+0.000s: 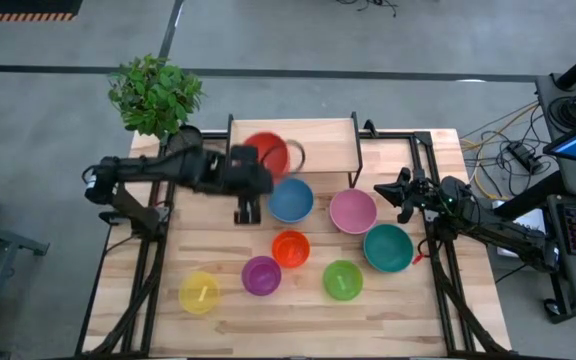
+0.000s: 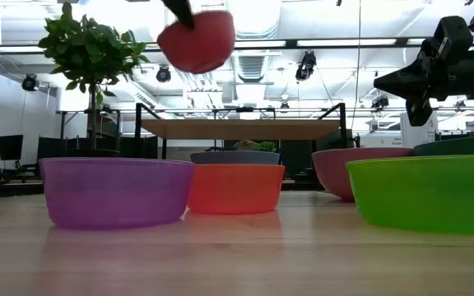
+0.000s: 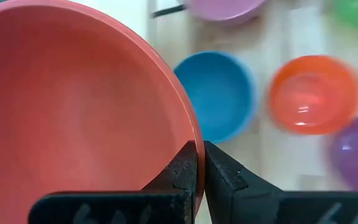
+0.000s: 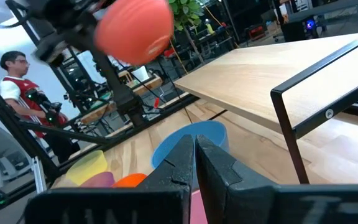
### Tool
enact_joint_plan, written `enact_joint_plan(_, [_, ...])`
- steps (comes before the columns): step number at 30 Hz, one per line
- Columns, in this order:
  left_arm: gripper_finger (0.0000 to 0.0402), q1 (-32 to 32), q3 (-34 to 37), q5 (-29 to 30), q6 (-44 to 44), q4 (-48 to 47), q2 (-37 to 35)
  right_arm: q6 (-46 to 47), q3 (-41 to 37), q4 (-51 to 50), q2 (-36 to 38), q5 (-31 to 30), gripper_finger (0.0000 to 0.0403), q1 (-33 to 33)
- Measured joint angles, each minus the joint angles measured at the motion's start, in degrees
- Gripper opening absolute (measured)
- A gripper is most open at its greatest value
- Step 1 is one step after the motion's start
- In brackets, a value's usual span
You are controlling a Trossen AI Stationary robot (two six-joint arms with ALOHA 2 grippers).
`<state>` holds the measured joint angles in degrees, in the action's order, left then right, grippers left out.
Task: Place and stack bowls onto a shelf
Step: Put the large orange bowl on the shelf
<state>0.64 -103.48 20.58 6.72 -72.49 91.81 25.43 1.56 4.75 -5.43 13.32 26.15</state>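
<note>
My left gripper (image 1: 254, 164) is shut on the red bowl (image 1: 267, 151), which hangs high above the near-left part of the light-wood shelf (image 1: 318, 135). The low view shows the red bowl (image 2: 197, 39) well above the shelf board (image 2: 241, 129). On the table stand the blue bowl (image 1: 290, 200), pink bowl (image 1: 353, 211), teal bowl (image 1: 388, 248), orange bowl (image 1: 290, 248), purple bowl (image 1: 261, 275), green bowl (image 1: 343, 280) and yellow bowl (image 1: 199, 293). My right gripper (image 4: 195, 149) is shut on nothing and hovers beside the pink bowl, at the table's right. My left gripper pinches the red bowl's rim (image 3: 194, 134) between its two fingers, one finger (image 3: 180, 171) inside the bowl and the other outside. The bowl is lifted clear and tilted, hanging below the fingers (image 2: 179, 10).
A potted plant (image 1: 155, 93) stands at the table's far left corner, beside the shelf. The shelf's black metal frame (image 4: 294, 124) rises at its ends. A person in a red top (image 4: 20, 93) stands beyond the table. Bare wood lies along the near edge.
</note>
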Motion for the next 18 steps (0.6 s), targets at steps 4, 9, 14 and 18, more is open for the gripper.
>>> enact_joint_plan(4, [0.0, -6.2, 0.0, -0.3, 3.0, 0.0, 0.0, -0.1, 0.0, 0.0, 0.0, 0.0, 0.0009, 0.0])
enact_joint_plan(9, [0.0, -12.4, 0.0, -4.2, 6.2, 3.2, 0.1, -0.9, 0.0, 0.0, 0.0, 0.0, 0.0009, 0.0])
enact_joint_plan(14, [0.0, -17.0, 0.0, -7.2, 8.2, 4.8, 1.7, -1.6, 0.0, -0.1, 0.0, 0.1, 0.0009, 0.0])
enact_joint_plan(18, [0.0, -19.6, 0.1, -7.7, 8.2, 5.3, 4.0, -1.9, 0.0, -0.2, 0.0, 0.1, 0.0009, 0.0])
